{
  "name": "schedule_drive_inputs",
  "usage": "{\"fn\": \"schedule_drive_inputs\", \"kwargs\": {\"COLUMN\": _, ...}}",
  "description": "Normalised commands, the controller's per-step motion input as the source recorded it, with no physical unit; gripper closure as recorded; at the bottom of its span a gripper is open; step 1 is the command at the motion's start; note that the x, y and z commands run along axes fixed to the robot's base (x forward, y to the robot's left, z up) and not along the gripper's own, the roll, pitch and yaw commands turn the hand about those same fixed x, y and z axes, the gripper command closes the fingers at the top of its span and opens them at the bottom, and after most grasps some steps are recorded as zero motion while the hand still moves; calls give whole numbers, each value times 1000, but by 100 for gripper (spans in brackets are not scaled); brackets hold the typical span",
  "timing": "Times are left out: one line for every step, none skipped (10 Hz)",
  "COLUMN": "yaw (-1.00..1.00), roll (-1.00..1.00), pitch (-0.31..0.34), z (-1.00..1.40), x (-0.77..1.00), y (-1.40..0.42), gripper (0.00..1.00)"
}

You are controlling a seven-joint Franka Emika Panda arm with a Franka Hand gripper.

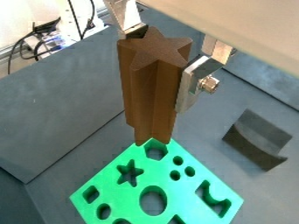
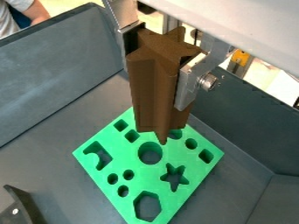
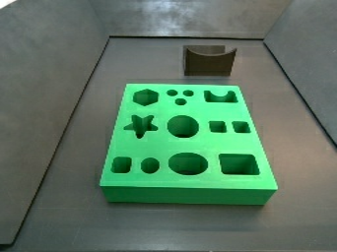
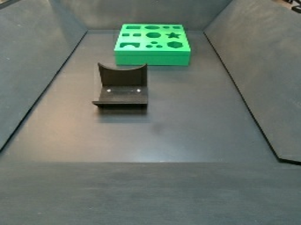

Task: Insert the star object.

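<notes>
My gripper (image 1: 149,61) is shut on the star object (image 1: 149,87), a tall dark-brown peg with ridged sides, held upright between the silver fingers (image 1: 194,80); it shows in both wrist views (image 2: 158,83). It hangs well above the green board (image 1: 117,208), which has several shaped holes. The board's star-shaped hole (image 1: 128,172) lies below the peg's lower end and off to one side; it also shows in the wrist view (image 2: 176,177). In both side views the board (image 3: 263,187) (image 4: 154,57) and star hole (image 3: 140,125) (image 4: 172,36) show, but the gripper and peg are out of view.
A dark grey curved block (image 1: 260,138) stands on the dark floor beside the board; it also shows in both side views (image 3: 208,59) (image 4: 120,86). Sloped dark walls (image 3: 73,89) surround the floor.
</notes>
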Motion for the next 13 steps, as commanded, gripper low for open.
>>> {"fn": "schedule_drive_inputs", "kwargs": {"yaw": -254, "roll": 93, "pitch": -57, "z": -1000, "x": 491, "y": -557, "gripper": 100}}
{"fn": "schedule_drive_inputs", "kwargs": {"yaw": -231, "roll": 77, "pitch": -30, "z": -1000, "x": 577, "y": -511, "gripper": 100}}
{"fn": "schedule_drive_inputs", "kwargs": {"yaw": -226, "roll": 77, "pitch": -27, "z": -1000, "x": 589, "y": -509, "gripper": 100}}
{"fn": "schedule_drive_inputs", "kwargs": {"yaw": -234, "roll": 114, "pitch": 0, "z": -1000, "x": 623, "y": -443, "gripper": 100}}
{"fn": "schedule_drive_inputs", "kwargs": {"yaw": -197, "roll": 189, "pitch": 0, "z": -1000, "x": 397, "y": -306, "gripper": 100}}
{"fn": "schedule_drive_inputs", "kwargs": {"yaw": -231, "roll": 116, "pitch": -4, "z": -1000, "x": -160, "y": 37, "gripper": 100}}
{"fn": "schedule_drive_inputs", "kwargs": {"yaw": -249, "roll": 84, "pitch": -14, "z": -1000, "x": -474, "y": 300, "gripper": 100}}
{"fn": "schedule_drive_inputs", "kwargs": {"yaw": -280, "roll": 116, "pitch": -19, "z": -940, "x": -511, "y": 389, "gripper": 100}}
{"fn": "schedule_drive_inputs", "kwargs": {"yaw": -329, "roll": 120, "pitch": -17, "z": -920, "x": -577, "y": 466, "gripper": 100}}
{"fn": "schedule_drive_inputs", "kwargs": {"yaw": -351, "roll": 53, "pitch": -9, "z": -1000, "x": -677, "y": 429, "gripper": 100}}
{"fn": "schedule_drive_inputs", "kwargs": {"yaw": -311, "roll": -23, "pitch": -129, "z": -969, "x": -274, "y": 54, "gripper": 100}}
{"fn": "schedule_drive_inputs", "kwargs": {"yaw": -309, "roll": -14, "pitch": -159, "z": -891, "x": -86, "y": 0, "gripper": 100}}
{"fn": "schedule_drive_inputs", "kwargs": {"yaw": -271, "roll": 0, "pitch": -103, "z": -577, "x": -20, "y": 0, "gripper": 100}}
